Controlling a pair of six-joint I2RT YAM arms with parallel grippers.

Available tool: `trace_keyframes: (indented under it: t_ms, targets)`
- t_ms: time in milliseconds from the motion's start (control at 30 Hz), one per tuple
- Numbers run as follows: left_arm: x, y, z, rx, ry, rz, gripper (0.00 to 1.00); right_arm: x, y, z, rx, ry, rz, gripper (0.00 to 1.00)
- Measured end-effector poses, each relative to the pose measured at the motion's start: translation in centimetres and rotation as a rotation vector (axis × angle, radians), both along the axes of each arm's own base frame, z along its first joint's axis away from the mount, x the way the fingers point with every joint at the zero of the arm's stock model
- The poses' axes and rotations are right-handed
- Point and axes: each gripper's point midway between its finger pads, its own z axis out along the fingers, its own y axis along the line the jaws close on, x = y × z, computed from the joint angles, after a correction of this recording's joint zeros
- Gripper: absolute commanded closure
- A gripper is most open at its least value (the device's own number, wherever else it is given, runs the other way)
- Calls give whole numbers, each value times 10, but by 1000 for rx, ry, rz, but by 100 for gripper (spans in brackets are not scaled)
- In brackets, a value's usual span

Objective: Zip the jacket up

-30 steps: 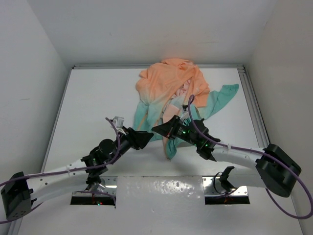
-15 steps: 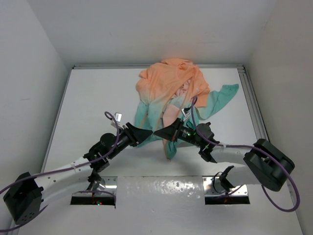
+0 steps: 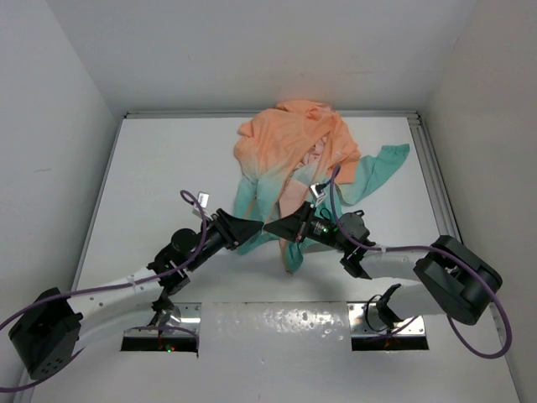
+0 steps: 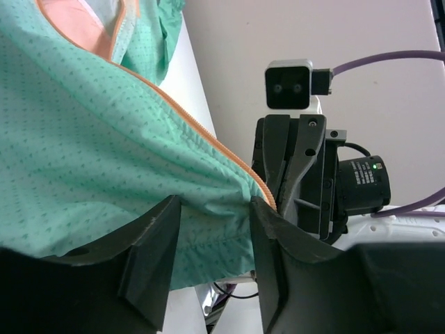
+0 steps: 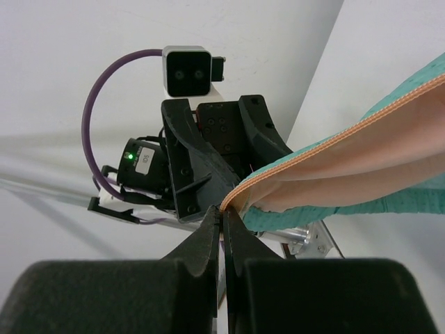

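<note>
Left fingers (image 4: 153,243) move in, wide astride jacket (image 3: 285,143) near hem; right fingers (image 5: 201,243) pinch zipper edge (image 5: 313,149); zipping not begun.

Crumpled, unzipped jacket (image 3: 289,143); peach-orange into teal

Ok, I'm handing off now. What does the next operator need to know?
Right claw: shut, pinching the end of the jacket's zipper edge.
Left claw: open around the teal hem, not gripping.
Jacket: bunched at the far middle of the table, unzipped.
Done: one edge held.
Left: close the left claw, join the zipper, pull it up.
</note>
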Motion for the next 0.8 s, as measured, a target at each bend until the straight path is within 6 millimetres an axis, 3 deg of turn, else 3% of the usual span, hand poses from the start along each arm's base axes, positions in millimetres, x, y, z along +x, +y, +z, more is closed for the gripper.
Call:
trace_keyframes:
  t_ms: [200, 500, 800]
  targets:
    - [-3, 1, -5, -28, 20, -9, 62, 0, 0, -7, -12, 18, 1, 100]
    - [-10, 2, -1, -63, 18, -28, 58, 0, -1, -11, -20, 25, -4, 100]
    - [-19, 5, -11, -75, 43, -47, 58, 1, -1, -12, -21, 27, -11, 100]
